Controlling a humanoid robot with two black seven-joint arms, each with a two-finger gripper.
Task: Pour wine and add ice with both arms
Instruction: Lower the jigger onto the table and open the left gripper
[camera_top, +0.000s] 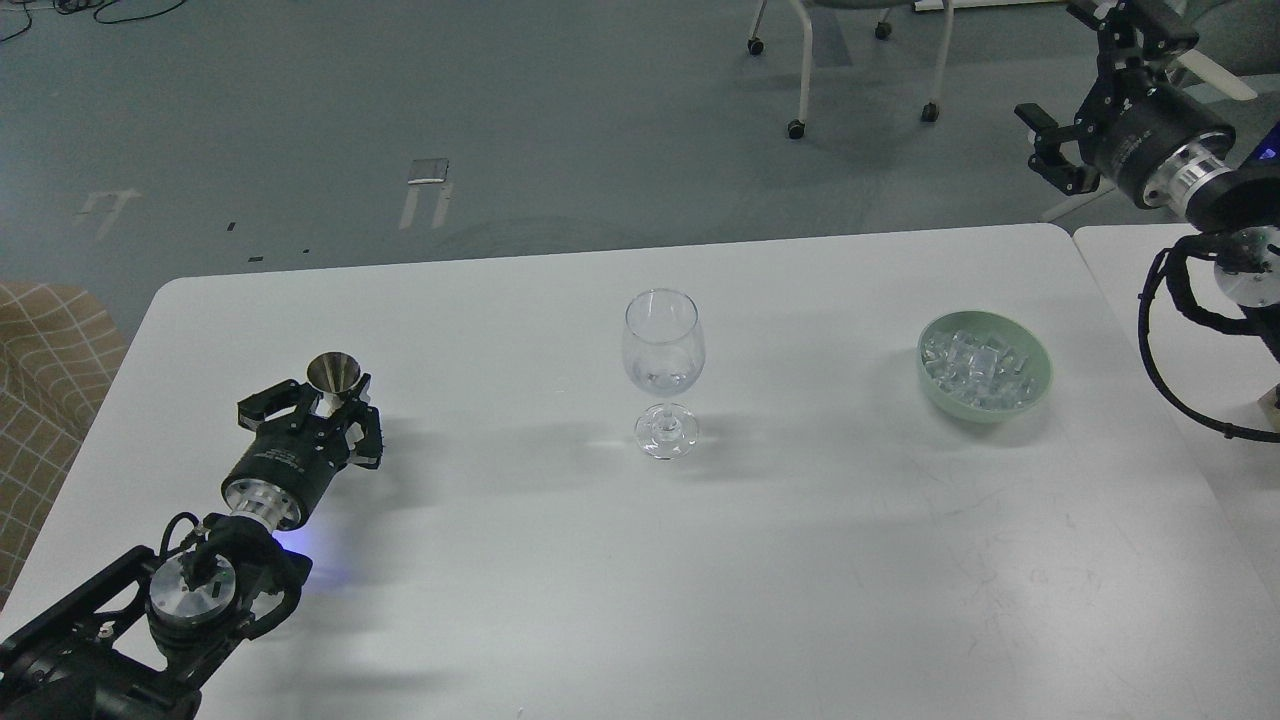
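A clear wine glass (663, 352) stands upright at the table's middle, with a little clear liquid that looks like the wine (665, 379) in the bottom of its bowl. No stream shows. The ice (978, 362) is a heap of small clear cubes in a pale green bowl (1030, 392) at the right. My left gripper (318, 408) is low over the table's left side, shut on a small metal measuring cup (333, 372) that stands upright in it. My right gripper (1052, 146) hangs high beyond the table's far right corner, open and empty, well above and behind the bowl.
The white table (640, 560) has a seam to a second table (1180, 250) at the right. A checked chair (50, 380) stands off the left edge. Chair legs on castors (800, 120) stand on the floor behind.
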